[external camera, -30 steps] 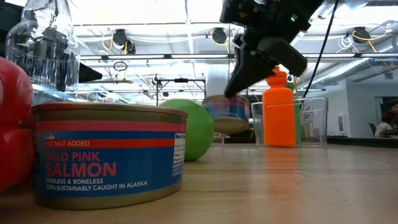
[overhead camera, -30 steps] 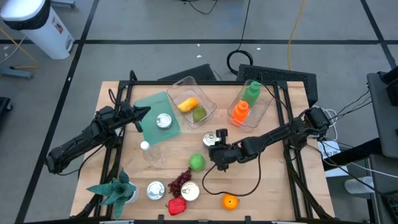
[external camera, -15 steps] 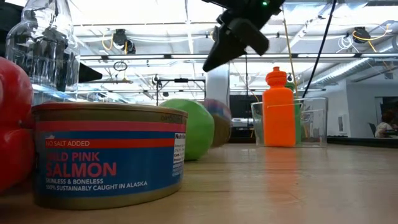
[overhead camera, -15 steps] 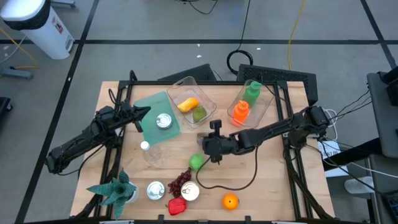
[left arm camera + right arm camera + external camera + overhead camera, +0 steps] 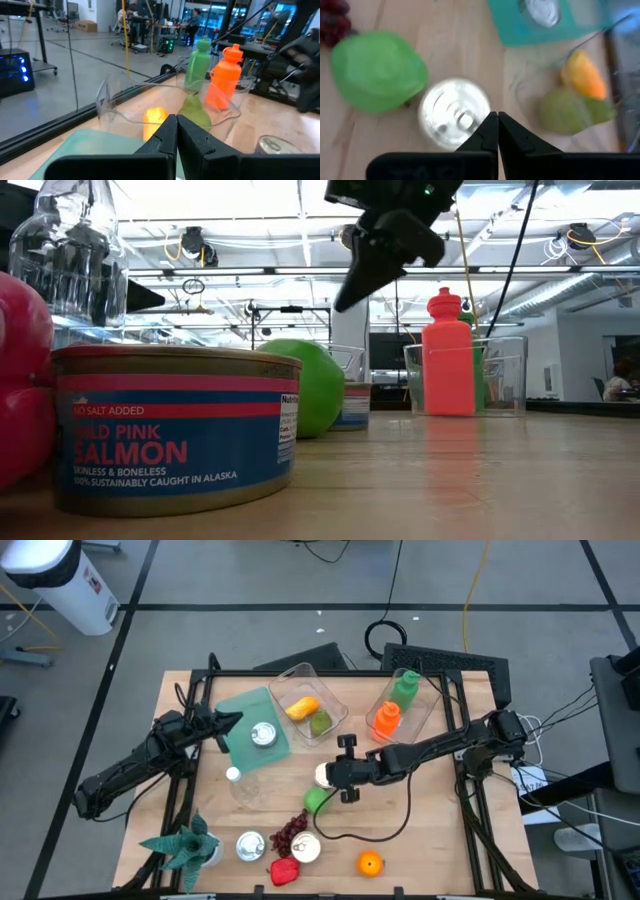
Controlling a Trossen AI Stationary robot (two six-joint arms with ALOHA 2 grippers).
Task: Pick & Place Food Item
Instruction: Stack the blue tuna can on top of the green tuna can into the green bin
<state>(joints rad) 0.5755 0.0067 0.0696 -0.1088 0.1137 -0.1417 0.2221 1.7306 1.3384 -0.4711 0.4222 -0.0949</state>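
Tin can (image 5: 323,775): upright on the table (image 5: 430,830), touching the green apple (image 5: 315,800). Right end effector (image 5: 338,776): clenched, empty, poised just right of the can, above it.

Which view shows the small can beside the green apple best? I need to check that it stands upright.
The right wrist view: the can is near its middle, lid up, beside the green apple. The low view shows its side, level on the table, half behind the apple. In the high view the right gripper mostly covers it.
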